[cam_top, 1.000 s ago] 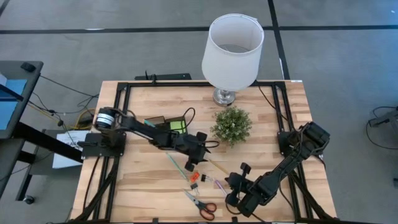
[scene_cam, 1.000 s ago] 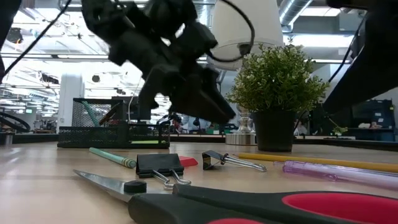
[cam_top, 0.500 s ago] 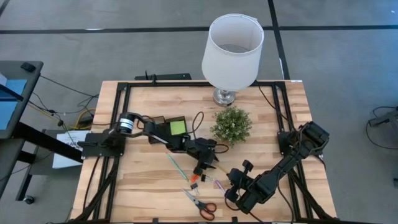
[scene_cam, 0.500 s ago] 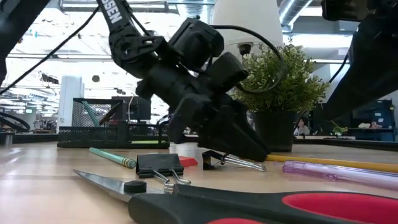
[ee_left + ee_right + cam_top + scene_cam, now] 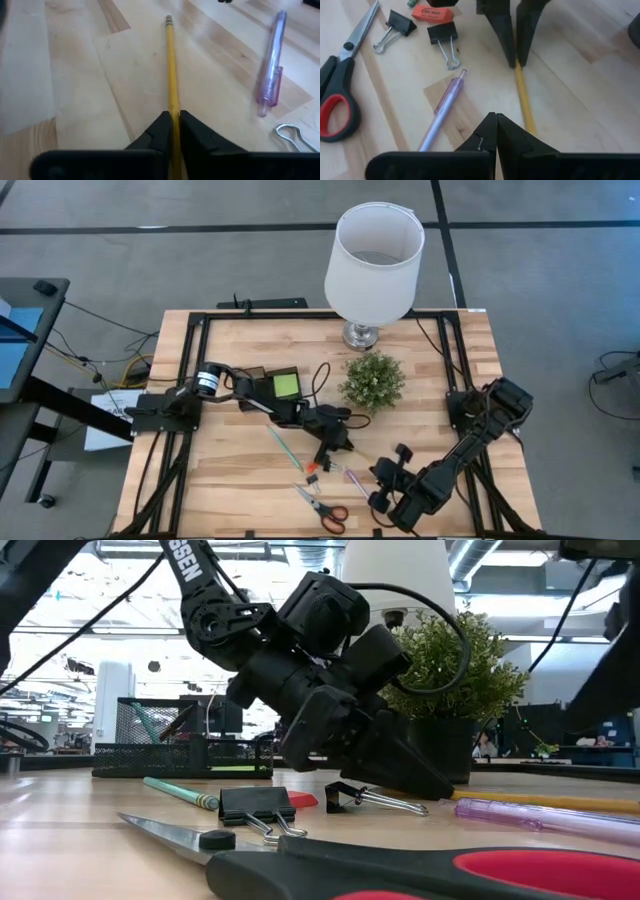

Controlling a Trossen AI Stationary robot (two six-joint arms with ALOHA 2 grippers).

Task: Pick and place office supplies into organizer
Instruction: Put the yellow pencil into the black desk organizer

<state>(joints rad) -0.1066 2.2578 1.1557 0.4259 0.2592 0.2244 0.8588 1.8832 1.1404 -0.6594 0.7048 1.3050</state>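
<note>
My left gripper (image 5: 341,443) is down at the table's middle, shut on the yellow pencil (image 5: 171,65), which also shows in the low view (image 5: 540,802). My right gripper (image 5: 495,120) is shut and empty, low over the near right of the table (image 5: 385,480), a short way from the pencil's eraser end. The black organizer (image 5: 268,385) stands at the left, with the lime-green pad (image 5: 287,385) in its tray. The pink pen (image 5: 442,110), teal pen (image 5: 283,445), red-handled scissors (image 5: 340,95) and black clips (image 5: 442,35) lie flat on the table. My left gripper pinches the pencil between its two fingertips (image 5: 506,35), at the part (image 5: 173,107) near the end away from the eraser (image 5: 168,20). The fingers slant down from the table's far left, roughly in line with the pencil. The pencil lies flat on the table.
A small potted plant (image 5: 372,380) stands just beyond the left gripper, and a white-shaded lamp (image 5: 373,260) stands at the far edge. An orange eraser (image 5: 432,12) lies by the clips. Bare wood shows on the table's right side.
My left gripper has gone a little toward the table's near right and down to the table, onto the pencil. The pencil has stayed where it lay. My right gripper has drawn back a little toward the near right.
</note>
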